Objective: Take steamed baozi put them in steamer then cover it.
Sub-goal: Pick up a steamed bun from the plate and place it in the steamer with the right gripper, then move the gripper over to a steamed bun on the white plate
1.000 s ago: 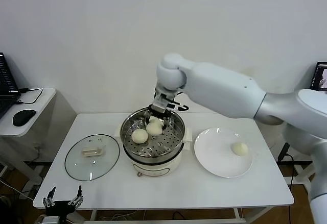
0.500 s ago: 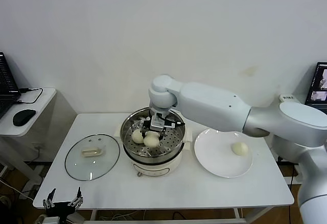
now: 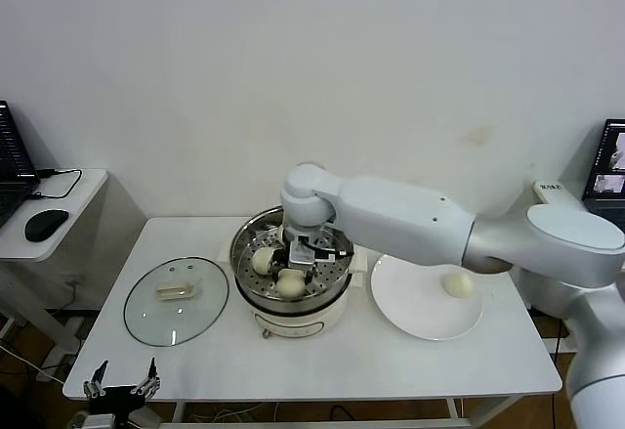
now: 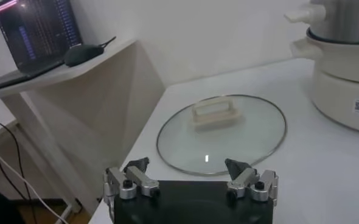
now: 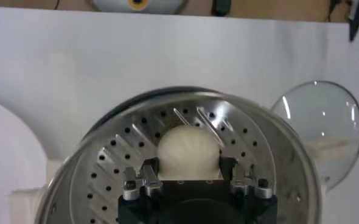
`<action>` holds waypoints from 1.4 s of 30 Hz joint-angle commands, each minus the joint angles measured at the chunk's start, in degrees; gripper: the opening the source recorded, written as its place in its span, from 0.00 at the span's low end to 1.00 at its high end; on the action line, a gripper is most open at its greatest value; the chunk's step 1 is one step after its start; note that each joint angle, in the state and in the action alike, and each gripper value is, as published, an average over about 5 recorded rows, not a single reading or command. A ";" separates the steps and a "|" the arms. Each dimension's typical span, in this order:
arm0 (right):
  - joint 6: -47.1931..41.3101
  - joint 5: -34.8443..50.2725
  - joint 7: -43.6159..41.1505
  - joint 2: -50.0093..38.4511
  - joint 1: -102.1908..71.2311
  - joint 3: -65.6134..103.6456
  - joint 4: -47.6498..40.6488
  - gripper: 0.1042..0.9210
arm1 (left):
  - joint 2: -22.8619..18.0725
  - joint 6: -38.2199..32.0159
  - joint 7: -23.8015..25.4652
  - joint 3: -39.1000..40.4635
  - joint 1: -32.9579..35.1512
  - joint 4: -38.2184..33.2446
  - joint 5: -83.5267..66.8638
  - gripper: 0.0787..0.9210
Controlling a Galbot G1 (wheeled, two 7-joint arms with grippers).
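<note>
Lowered since a second ago, the right end effector [image 3: 296, 265] now sits down inside the steamer [image 3: 293, 273], clamped on a steamed baozi [image 5: 188, 151] that rests just above or on the perforated tray [image 5: 106, 164]; whether it touches the tray is hard to tell. In the right wrist view the bun fills the gap between the two fingers, pressed on both sides. Three buns show in the steamer from the head view: one at the left side of the tray [image 3: 264, 260], the held one nearer the front [image 3: 290, 278], and one at the back, mostly hidden by the gripper. The steamer stands at the middle of the white table [image 3: 322, 351] on its cream base. To its right lies a white plate [image 3: 415, 307] with one more bun [image 3: 458, 283] on its far right part. To the steamer's left the glass cover [image 3: 176, 300] lies flat on the table, handle up, apart from the pot. The left end effector [image 4: 190, 182] hangs low off the near left corner of the table, fingers spread wide and empty. Farther left, a side desk [image 3: 54, 209] carries a mouse [image 3: 45, 224] and a laptop [image 3: 12, 160].
</note>
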 commanded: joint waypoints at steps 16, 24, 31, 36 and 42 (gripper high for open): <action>-6.96 8.26 -1.11 -2.94 6.39 3.39 1.65 0.87 | 0.11 0.17 1.98 0.72 0.66 -1.97 -0.63 0.88; -9.21 15.01 -2.23 -9.10 11.84 4.35 1.30 0.88 | 0.60 0.27 2.93 1.84 0.19 -2.18 -0.60 0.88; -27.25 22.57 0.62 -19.21 15.31 3.76 1.32 0.88 | 1.54 -0.23 4.94 1.72 0.12 -2.73 -3.05 0.88; -44.48 27.11 -1.94 -26.50 12.47 5.92 1.28 0.88 | 1.99 -0.26 6.31 1.75 -0.39 -2.91 -4.48 0.88; -51.29 19.00 -4.21 -31.96 2.45 12.03 -1.36 0.88 | 2.09 -0.94 6.28 2.40 0.40 -2.75 -4.87 0.88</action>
